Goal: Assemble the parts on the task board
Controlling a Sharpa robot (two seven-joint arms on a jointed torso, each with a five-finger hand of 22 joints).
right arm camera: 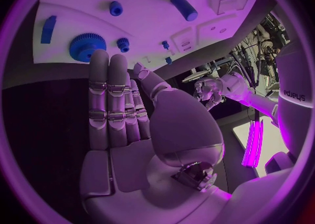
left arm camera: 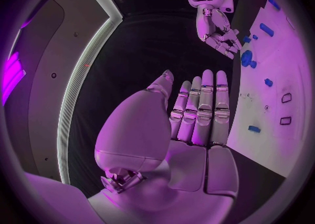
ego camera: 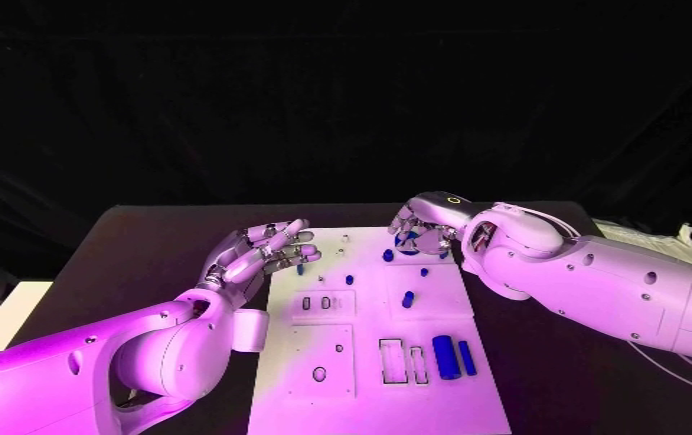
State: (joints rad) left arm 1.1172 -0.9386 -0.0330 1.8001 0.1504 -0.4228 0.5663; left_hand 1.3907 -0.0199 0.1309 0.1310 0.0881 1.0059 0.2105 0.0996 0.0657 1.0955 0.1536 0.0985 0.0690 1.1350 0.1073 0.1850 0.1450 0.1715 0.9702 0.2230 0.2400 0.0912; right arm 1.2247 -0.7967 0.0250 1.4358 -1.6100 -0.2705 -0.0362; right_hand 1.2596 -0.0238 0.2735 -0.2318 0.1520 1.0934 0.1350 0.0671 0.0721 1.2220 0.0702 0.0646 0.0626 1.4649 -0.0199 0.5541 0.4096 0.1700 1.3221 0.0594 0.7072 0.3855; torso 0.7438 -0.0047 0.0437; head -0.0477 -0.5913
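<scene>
The one readable mark is a brand name printed in dark letters [right arm camera: 289, 95] on the robot's white body, seen in the right wrist view near the circle's rim. The letters run sideways and bend with the fisheye, and they seem to spell "sharpa", though the first letters are hard to make out. The task board [ego camera: 433, 305], the blue parts [ego camera: 449, 357] on it and the two hands carry no text, number or sign that can be read.
</scene>
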